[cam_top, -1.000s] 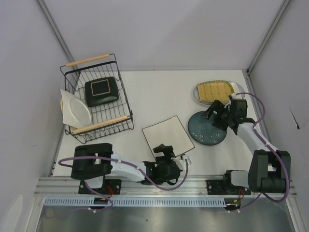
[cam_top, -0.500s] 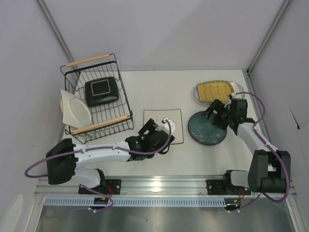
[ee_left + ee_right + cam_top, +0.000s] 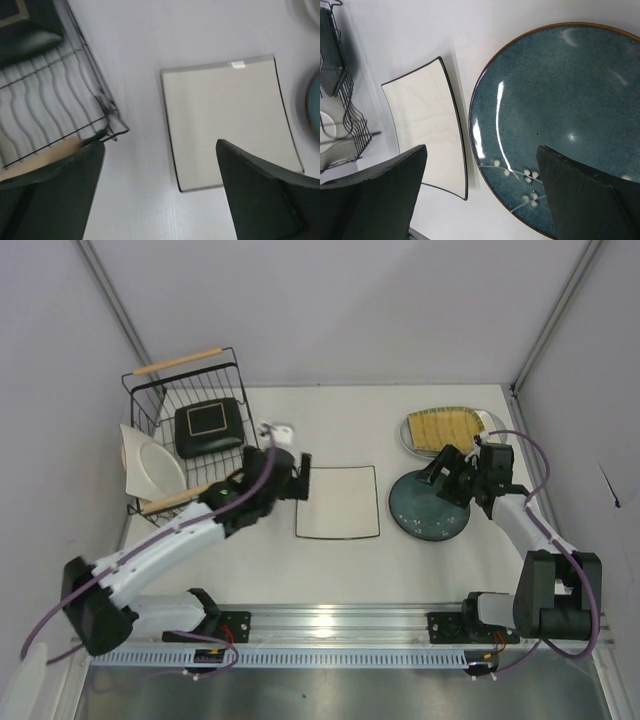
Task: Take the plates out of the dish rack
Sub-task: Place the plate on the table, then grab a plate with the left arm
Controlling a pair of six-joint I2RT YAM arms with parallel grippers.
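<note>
Both gaping, empty, left claw (image 3: pixel 158 149), right claw (image 3: pixel 481 150)

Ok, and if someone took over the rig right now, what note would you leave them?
Left gripper: open, empty, between the dish rack and the white square plate.
Right gripper: open, empty, over the teal round plate.
Done: those two plates, plus the mustard plate on a pale plate, lie on the table.
To do: dark square plate and leaning white plate in the rack.
</note>
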